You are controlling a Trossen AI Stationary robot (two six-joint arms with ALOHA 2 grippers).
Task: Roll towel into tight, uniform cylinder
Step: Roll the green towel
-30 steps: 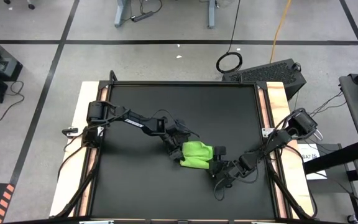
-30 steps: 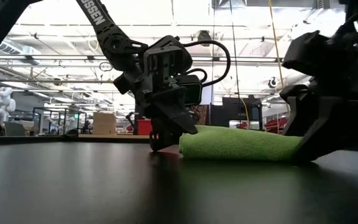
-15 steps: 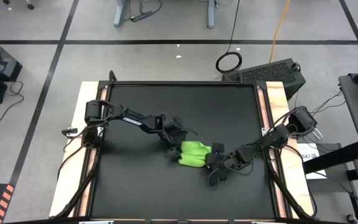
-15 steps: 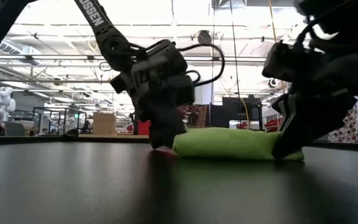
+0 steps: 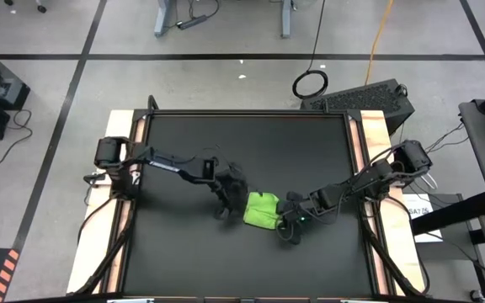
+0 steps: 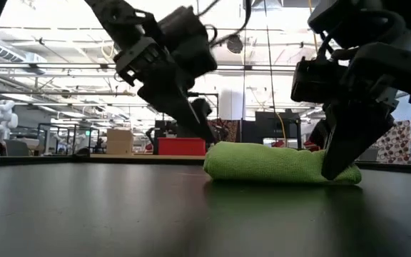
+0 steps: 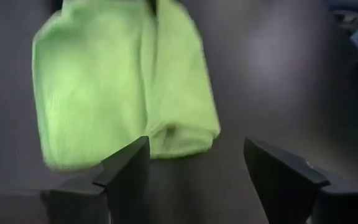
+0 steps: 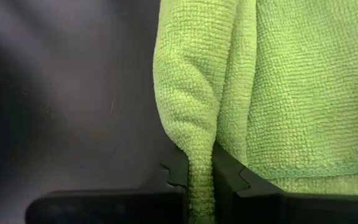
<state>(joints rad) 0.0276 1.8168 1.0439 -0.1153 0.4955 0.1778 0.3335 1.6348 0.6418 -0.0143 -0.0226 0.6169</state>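
One towel (image 5: pixel 262 209) lies on the black worktop (image 5: pixel 183 143), a little right of centre and toward the near edge, bunched into a short, thick, loosely rolled bundle with a fold running along it. Two arms reach in toward it, one from each side. The left pincer (image 5: pixel 226 202) sits just beside the towel's left end, lifted and tilted in the low view, its two fingers (image 7: pixel 126 171) spread apart with nothing between them; the wrist view shows the towel's end just ahead of the gap. The right pincer (image 5: pixel 291 220) is at the towel's right end, pressed together on a ridge of cloth, so a thin fold of green stands pinched between its two dark fingers (image 8: pixel 173 171). In the low view this pincer comes down in front of the towel's right end and hides that part of it. No other object lies on the worktop. Beyond it, on the floor at the far side, there is one coiled cable (image 5: pixel 311 83) and one dark case (image 5: pixel 367 98); pale wooden strips (image 5: pixel 375 139) border the worktop on both sides.
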